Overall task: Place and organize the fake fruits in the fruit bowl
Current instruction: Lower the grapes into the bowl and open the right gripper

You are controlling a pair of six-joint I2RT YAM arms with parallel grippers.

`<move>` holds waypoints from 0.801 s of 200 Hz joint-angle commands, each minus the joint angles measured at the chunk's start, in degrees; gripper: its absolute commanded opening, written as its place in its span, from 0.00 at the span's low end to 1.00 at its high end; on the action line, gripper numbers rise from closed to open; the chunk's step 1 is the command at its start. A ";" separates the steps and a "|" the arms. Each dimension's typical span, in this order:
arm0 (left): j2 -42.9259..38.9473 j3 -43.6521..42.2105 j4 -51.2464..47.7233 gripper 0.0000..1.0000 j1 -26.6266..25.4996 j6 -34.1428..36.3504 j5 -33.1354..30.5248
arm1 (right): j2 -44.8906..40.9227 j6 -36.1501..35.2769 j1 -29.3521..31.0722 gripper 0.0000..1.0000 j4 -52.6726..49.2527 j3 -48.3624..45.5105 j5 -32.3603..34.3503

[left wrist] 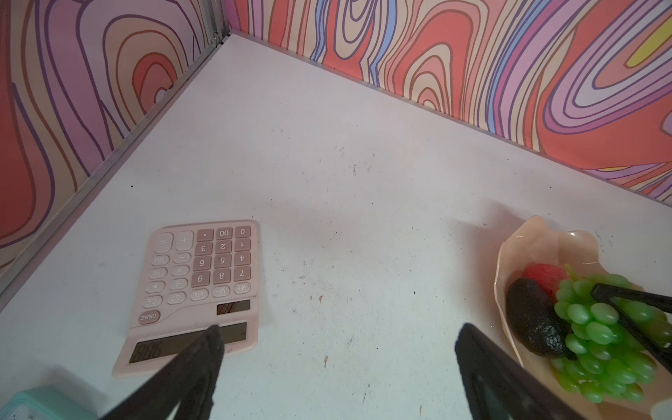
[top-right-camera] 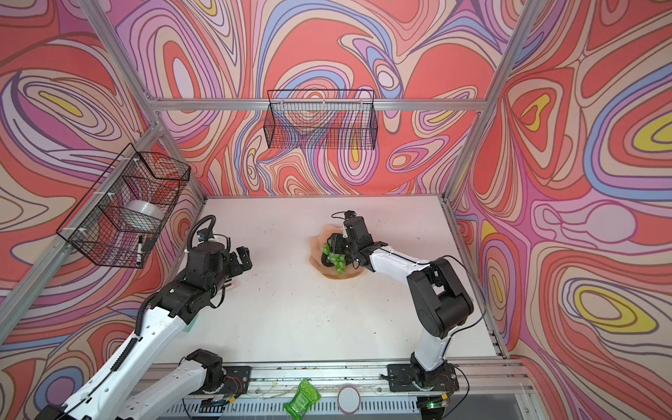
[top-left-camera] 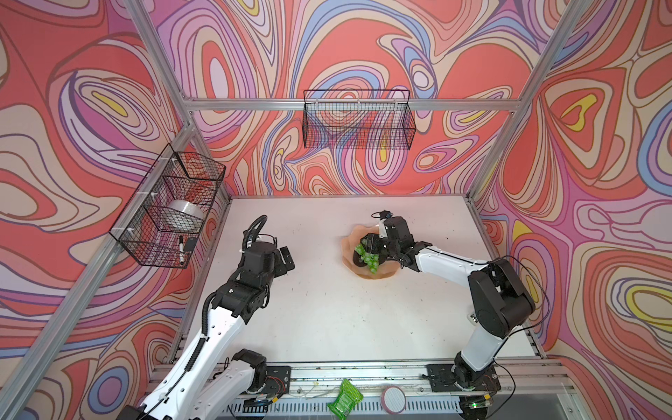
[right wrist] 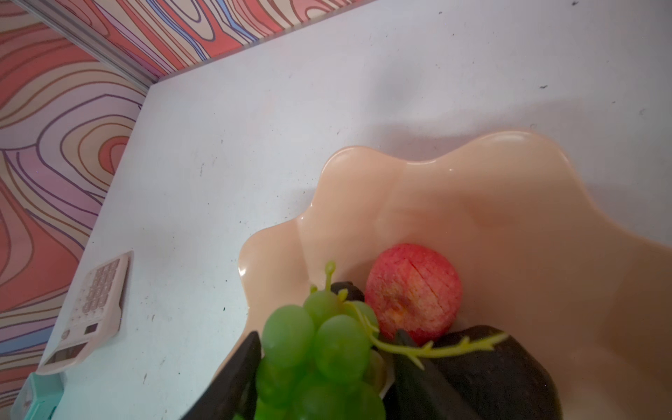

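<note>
Nearest, the left gripper point(left wrist: 340, 330) hung wide open and empty at the bowl's 9 o'clock. The fruit bowl point(top-left-camera: 374, 275), toward 1 o'clock of the counter's point(top-left-camera: 327, 309) centre, held the apple point(right wrist: 412, 292), apparently both avocados point(right wrist: 502, 371), and the grapes point(right wrist: 320, 338). Only tidying seemed left. The right gripper point(right wrist: 327, 336) straddled the grapes, half-spread; whether it gripped them I could not tell.

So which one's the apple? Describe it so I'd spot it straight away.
Find the white table, then the scalloped peach bowl right of its middle. Inside it, the apple is the small round fruit beside bright green grapes and a near-black avocado. It is the only red thing there.
</note>
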 commanded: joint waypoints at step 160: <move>-0.28 -1.71 4.60 1.00 1.04 1.12 8.06 | 1.32 2.65 -3.80 0.98 20.77 -7.23 -11.72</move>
